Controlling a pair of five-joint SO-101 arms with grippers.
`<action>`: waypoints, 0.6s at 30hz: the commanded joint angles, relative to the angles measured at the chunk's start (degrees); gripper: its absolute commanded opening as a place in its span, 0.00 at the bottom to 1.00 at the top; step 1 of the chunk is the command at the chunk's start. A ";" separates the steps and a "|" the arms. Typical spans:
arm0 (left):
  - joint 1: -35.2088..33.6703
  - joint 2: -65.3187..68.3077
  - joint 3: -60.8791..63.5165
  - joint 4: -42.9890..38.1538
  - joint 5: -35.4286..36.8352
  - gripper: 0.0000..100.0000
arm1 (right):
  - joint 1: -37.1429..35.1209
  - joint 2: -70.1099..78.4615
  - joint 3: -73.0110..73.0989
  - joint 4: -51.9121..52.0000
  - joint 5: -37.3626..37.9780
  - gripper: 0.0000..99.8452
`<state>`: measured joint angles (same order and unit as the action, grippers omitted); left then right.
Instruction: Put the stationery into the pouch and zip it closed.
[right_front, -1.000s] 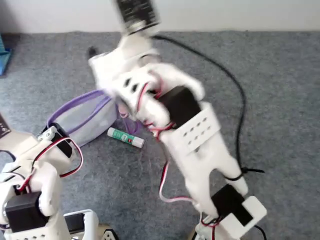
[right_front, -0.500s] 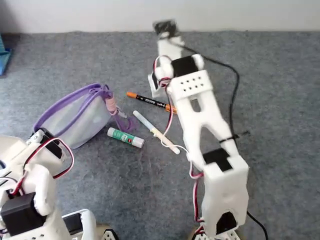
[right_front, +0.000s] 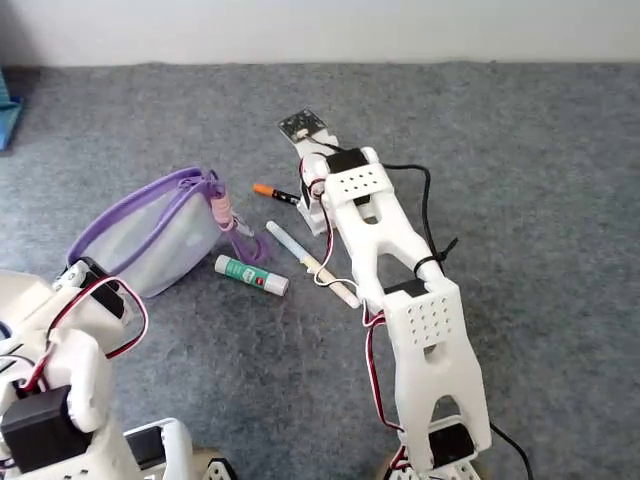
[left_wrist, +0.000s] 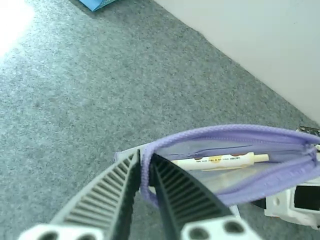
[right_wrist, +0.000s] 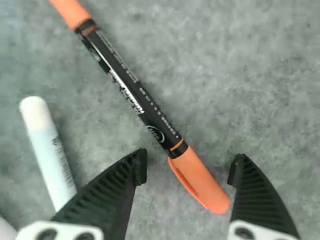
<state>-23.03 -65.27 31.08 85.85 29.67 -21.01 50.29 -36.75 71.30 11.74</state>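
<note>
With the left gripper (left_wrist: 145, 161) pinching the purple-trimmed translucent pouch (left_wrist: 235, 133), the spread right gripper (right_wrist: 189, 159) is straddling the orange-capped black marker (right_wrist: 131, 95) at three o'clock, best closing mid-barrel.

Pouch (right_front: 150, 235) lies at the left of the bench (right_front: 540, 200), with a second pen (left_wrist: 220, 160) inside it. Glue stick (right_front: 251, 275) lies just beside the pouch, to its front right. Pen (right_front: 310, 263) lies aslant to the right of the glue stick, and marker (right_front: 275, 192) lies behind the pen. The left gripper (left_wrist: 144, 157) pinches the pouch's rim at its near-left corner. The right gripper (right_wrist: 189, 160) is above the marker, fingers (right_wrist: 117, 182) either side of one capped end.
</note>
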 joint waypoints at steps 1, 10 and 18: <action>-0.44 1.05 -1.89 0.44 0.44 0.01 | 1.80 0.13 -0.35 -0.75 0.62 0.22; -0.44 1.05 -1.89 0.44 0.44 0.01 | 5.49 -0.13 -1.05 5.58 5.98 0.02; -0.44 1.05 -1.89 0.44 0.44 0.01 | 7.08 -2.15 -7.38 30.29 5.80 0.01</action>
<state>-23.03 -65.27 31.08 85.85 29.67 -15.12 50.73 -40.97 93.01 16.92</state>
